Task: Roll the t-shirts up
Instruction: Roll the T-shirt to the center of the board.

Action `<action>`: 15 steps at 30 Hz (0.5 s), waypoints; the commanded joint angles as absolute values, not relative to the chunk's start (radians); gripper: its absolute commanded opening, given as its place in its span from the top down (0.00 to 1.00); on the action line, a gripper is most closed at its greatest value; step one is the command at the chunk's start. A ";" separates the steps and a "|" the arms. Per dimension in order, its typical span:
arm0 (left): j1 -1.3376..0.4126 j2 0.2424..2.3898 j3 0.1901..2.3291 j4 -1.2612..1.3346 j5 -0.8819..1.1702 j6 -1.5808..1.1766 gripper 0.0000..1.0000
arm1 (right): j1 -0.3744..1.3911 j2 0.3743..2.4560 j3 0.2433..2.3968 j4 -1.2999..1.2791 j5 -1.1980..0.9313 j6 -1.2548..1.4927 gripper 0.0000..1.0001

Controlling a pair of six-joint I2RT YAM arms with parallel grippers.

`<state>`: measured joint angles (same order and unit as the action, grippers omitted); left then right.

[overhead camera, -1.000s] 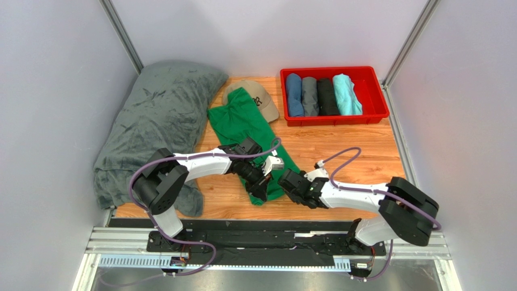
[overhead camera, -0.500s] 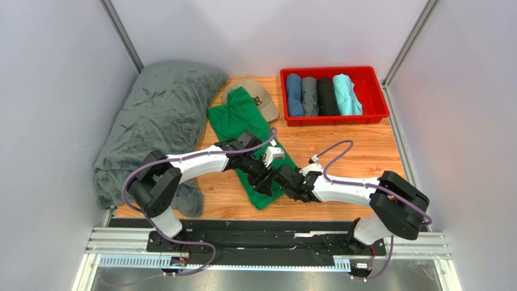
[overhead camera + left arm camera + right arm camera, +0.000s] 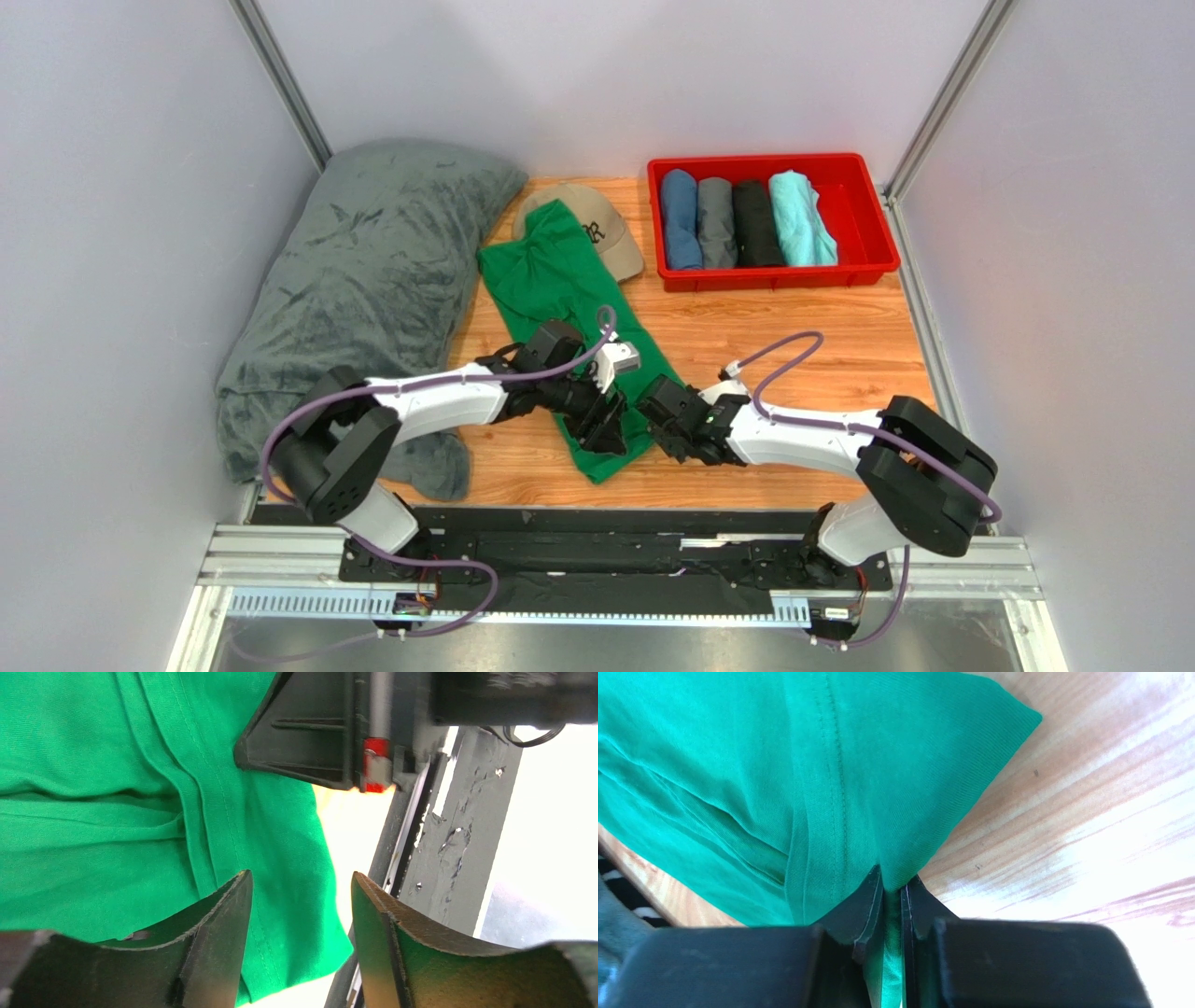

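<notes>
Green t-shirt (image 3: 554, 280) lengthwise from far-left to near-right; right hand (image 3: 892, 882) tight on it, left hand (image 3: 298, 882) wide.

Right claw (image 3: 892, 882) at bottom centre, black jaws nearly closed, thin fold of green t-shirt (image 3: 773, 777) pinched between tips. Fabric fans up and left from pinch, fills upper-left of view. Stitched hem runs roughly vertical, straight down into grip. Soft creases on left side. Shirt corner points upper right. Bare wooden desk (image 3: 1088, 812) on right, bright glare lower right.
</notes>
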<state>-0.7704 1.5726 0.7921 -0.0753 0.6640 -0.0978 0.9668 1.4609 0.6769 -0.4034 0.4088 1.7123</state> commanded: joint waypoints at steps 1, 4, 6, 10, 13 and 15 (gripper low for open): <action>-0.769 1.441 0.741 0.078 0.597 -0.089 0.35 | 0.962 1.451 0.656 -0.425 0.344 1.790 1.00; -0.770 1.425 0.724 0.077 0.551 -0.066 0.33 | 0.960 1.457 0.686 -0.500 0.331 1.825 1.00; -0.775 1.407 0.704 0.084 0.531 -0.051 0.32 | 0.959 1.462 0.709 -0.521 0.311 1.841 1.00; -0.824 1.378 0.669 0.101 0.445 -0.002 0.32 | 0.951 1.486 0.752 -0.593 0.273 1.881 1.00; -0.836 1.362 0.649 0.109 0.417 0.030 0.32 | 0.940 1.505 0.793 -0.647 0.230 1.907 1.00; -0.853 1.338 0.634 0.118 0.408 0.040 0.32 | 0.934 1.517 0.822 -0.673 0.212 1.928 1.00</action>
